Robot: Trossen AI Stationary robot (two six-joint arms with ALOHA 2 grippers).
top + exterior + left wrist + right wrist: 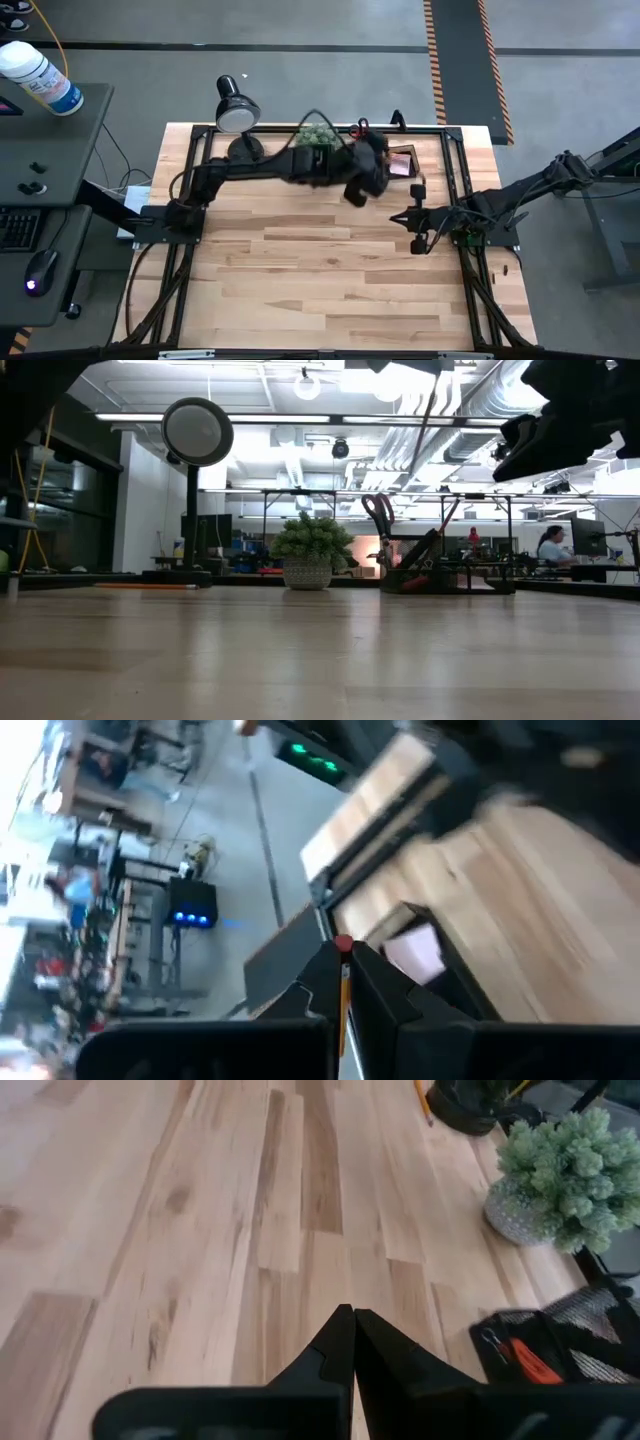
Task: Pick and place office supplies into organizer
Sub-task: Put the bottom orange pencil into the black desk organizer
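Note:
My left gripper (378, 165) hangs high over the far right part of the table, shut on an orange pencil (344, 990). Just beyond it stands the black mesh organizer (405, 160), with a pink sticky-note pad (415, 950) in a low compartment and red-handled scissors (378, 520) upright in its cup. My right gripper (405, 217) hovers shut and empty over bare wood, on the near side of the organizer (590, 1325). Another pencil (422, 1100) lies flat on the table by the lamp's base. My left gripper pinches the pencil between its two fingers (385, 995). The pencil lies along the fingers, and its red eraser end (343, 945) sticks out just past the tips. It is lifted clear of the table, above the organizer's side.
A green plant ball in a pot (315, 133) stands left of the organizer, and a black desk lamp (238, 110) stands at the far left corner. A black metal frame (460, 170) edges the table. The near half of the wooden table (330, 290) lies bare.

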